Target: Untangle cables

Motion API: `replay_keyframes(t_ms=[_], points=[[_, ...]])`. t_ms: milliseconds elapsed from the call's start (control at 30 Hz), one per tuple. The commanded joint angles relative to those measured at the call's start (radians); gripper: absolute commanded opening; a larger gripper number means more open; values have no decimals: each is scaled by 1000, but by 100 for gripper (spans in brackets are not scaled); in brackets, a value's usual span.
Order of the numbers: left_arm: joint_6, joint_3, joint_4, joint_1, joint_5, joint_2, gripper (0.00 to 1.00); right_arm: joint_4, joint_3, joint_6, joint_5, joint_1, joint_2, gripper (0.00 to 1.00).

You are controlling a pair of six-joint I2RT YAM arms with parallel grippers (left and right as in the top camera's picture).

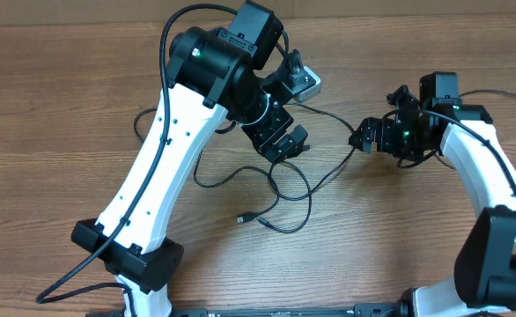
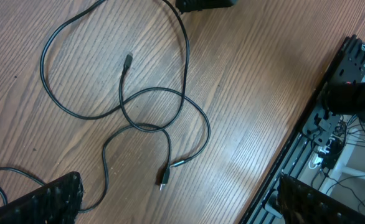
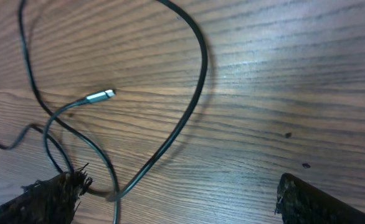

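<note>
Right tool nearest lens: pads spread full wide, nothing held. One cable runs just beside left pad, not pinched. Beyond it, silver plug flat on worktop. Left tool also wide open, empty, hovering above cables, which lie looped and crossed on worktop between the two tools. Step: approach, no grasp yet. Next, likely: drop onto free plug end, close, draw it out through crossing.

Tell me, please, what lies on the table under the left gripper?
Thin black cables loop and cross on the wooden table below the open left gripper, with three plug ends lying free. Where they continue beneath the left arm cannot be seen.
</note>
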Motion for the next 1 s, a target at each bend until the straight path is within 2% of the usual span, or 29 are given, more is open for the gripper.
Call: replay_keyframes(t_ms=[0,300,467,600,967], points=[[-3,2,1,0,-7,8,100,3,-8,1,6,10,37,100],[-3,2,1,0,-7,8,100,89,-8,-3,16,84,89,100],[-3,2,1,0,-6,8,99,171,-8,-2,148,124,101,100],[-3,2,1,0,-7,8,100,219,-8,-2,179,128,109,100],[-3,2,1,0,-7,8,100,221,-11,-1,163,130,185,99]])
